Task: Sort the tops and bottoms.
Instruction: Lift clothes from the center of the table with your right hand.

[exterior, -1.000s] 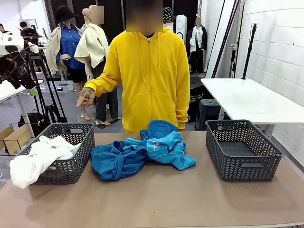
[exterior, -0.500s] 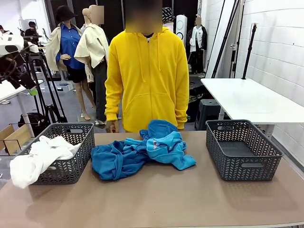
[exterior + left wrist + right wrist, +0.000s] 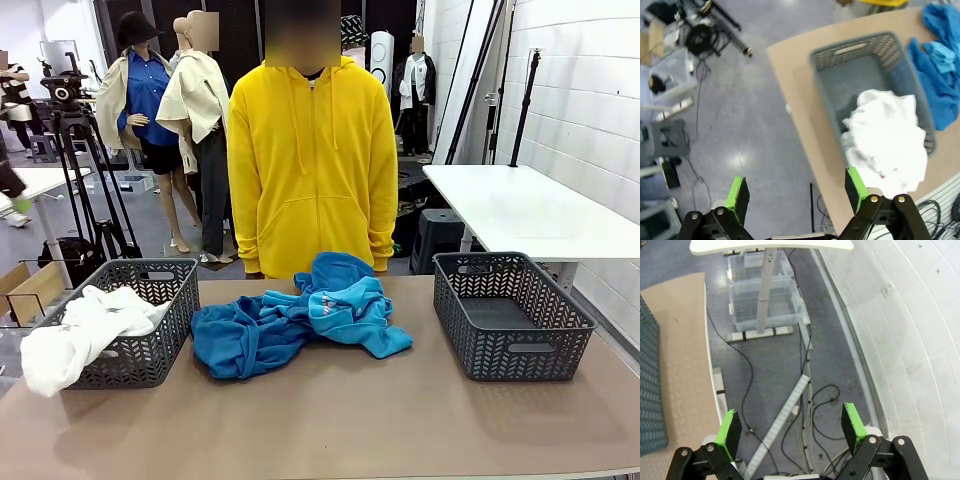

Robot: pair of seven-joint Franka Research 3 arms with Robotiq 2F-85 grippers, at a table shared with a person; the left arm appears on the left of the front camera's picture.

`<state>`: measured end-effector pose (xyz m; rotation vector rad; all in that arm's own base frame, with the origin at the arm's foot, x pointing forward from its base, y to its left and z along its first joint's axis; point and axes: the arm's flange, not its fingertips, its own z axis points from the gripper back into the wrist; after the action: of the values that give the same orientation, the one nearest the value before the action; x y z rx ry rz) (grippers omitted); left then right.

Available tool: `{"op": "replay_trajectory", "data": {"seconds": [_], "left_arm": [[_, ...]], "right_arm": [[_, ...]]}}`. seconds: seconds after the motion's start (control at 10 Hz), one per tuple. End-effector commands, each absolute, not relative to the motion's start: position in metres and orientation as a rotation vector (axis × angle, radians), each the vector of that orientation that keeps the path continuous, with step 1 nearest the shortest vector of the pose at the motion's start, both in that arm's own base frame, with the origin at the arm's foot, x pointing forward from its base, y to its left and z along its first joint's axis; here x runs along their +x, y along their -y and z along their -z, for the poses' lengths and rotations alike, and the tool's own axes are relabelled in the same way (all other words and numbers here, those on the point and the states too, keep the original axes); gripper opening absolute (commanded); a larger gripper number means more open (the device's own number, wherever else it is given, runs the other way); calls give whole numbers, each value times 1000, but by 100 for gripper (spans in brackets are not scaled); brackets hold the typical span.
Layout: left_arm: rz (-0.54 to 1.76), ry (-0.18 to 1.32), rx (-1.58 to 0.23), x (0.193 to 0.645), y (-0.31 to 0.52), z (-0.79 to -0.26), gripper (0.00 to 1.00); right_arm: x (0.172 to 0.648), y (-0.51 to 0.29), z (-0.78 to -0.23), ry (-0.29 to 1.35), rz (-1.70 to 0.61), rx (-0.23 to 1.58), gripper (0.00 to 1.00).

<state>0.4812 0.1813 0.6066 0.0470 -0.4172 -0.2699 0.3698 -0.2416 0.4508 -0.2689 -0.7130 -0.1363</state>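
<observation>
My left gripper (image 3: pixel 796 192), spread wide, hangs near the basket (image 3: pixel 860 45) of white clothes (image 3: pixel 887 140). Blue clothes (image 3: pixel 935 90) lie beside that basket. My right gripper (image 3: pixel 791 429) is spread too.

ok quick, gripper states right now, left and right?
Left gripper: open, holding nothing.
Right gripper: open, holding nothing.

A person (image 3: pixel 312 170) in a yellow hoodie stands at the surface's (image 3: pixel 350 420) far edge. A white table (image 3: pixel 520 205) stands beyond its right edge, with clear bins (image 3: pixel 767 307) underneath.
</observation>
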Motion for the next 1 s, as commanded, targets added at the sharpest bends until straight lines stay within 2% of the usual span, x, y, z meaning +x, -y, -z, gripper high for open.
{"op": "replay_trajectory", "data": {"seconds": [0.0,0.3,0.4,0.5,0.7,0.9], "left_arm": [[160,398,56,478,-202,-597,100],[5,351,-32,463,-238,-561,100],[35,386,-81,467,-232,-561,100],[61,343,12,464,-242,-565,100],[61,343,12,464,-242,-565,100],[61,343,12,464,-242,-565,100]], "right_arm": [[370,242,-450,712,134,-266,100],[370,242,-451,713,136,-269,100],[382,224,-473,738,103,-272,100],[398,195,-506,810,40,-240,100],[415,127,-569,950,-87,-184,100],[418,49,-617,1004,-187,-92,100]]}}
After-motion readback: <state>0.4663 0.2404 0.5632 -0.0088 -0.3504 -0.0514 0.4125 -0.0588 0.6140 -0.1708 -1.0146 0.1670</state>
